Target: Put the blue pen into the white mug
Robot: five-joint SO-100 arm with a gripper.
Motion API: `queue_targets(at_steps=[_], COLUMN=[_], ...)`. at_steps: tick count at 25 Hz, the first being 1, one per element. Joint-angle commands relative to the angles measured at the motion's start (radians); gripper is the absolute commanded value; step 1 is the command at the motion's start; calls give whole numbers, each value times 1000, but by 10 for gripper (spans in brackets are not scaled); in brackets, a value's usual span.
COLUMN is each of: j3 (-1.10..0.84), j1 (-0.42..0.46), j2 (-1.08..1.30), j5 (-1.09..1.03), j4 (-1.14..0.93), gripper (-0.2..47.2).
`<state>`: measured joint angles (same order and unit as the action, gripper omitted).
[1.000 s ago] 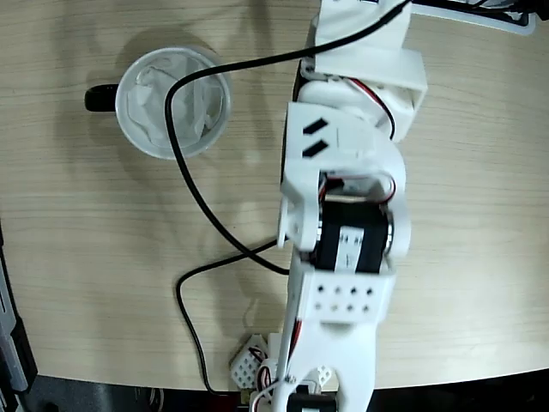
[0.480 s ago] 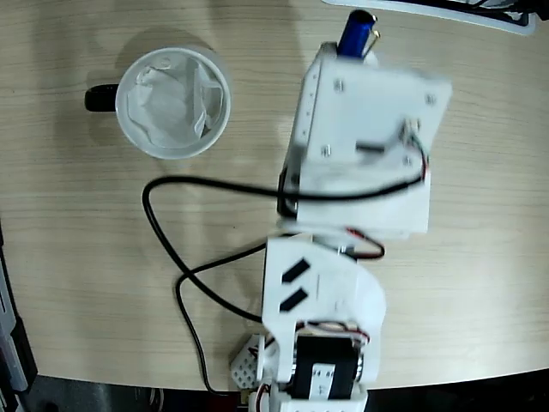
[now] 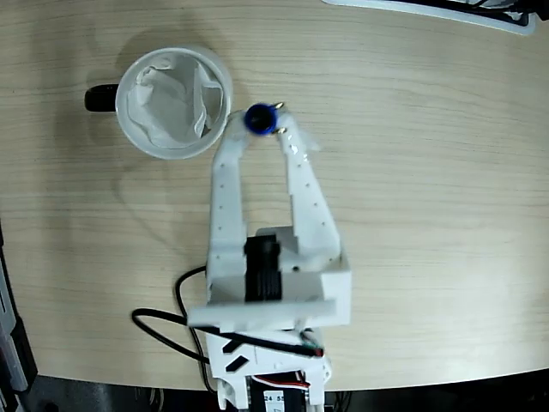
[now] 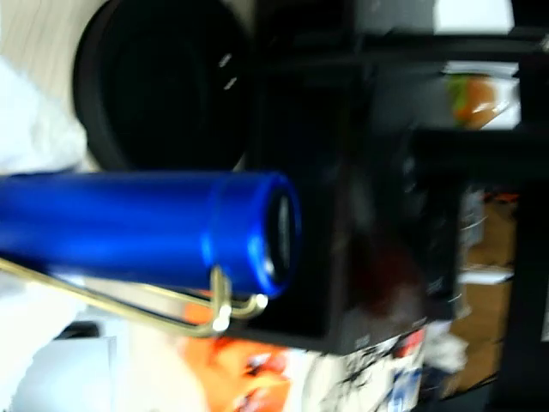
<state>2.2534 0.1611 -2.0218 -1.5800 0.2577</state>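
The white mug (image 3: 173, 101) stands at the upper left of the fixed view, with its black handle (image 3: 100, 99) to the left and crumpled white paper inside. My white gripper (image 3: 261, 127) reaches up the middle of that view, shut on the blue pen (image 3: 259, 118). The pen stands on end, seen from above, just right of the mug's rim. In the wrist view the blue pen (image 4: 146, 230) fills the left half, lying across the picture, its metal clip (image 4: 137, 300) below it.
A black cable (image 3: 167, 326) loops over the wooden table (image 3: 429, 154) beside the arm's base at the bottom. A white object's edge (image 3: 446, 12) runs along the top right. The wrist view's background is dark and blurred.
The arm has swung left and drawn back. The pen has travelled from the top centre down and left to the mug's right rim. The cable has slid down toward the base.
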Motion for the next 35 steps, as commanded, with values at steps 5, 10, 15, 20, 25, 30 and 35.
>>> queue_targets(at_steps=[5,10,15,20,25,30,35], j3=[158,202,202,192,169,153,150], j1=[98,152,186,213,224,225,222], j2=[-51,80,229,382,523,588,578], j5=[-8,-6,-9,-14,-14,-8,34], j4=[353,526,641,732,784,784,805], gripper=[1,1,1,1,66,167,285])
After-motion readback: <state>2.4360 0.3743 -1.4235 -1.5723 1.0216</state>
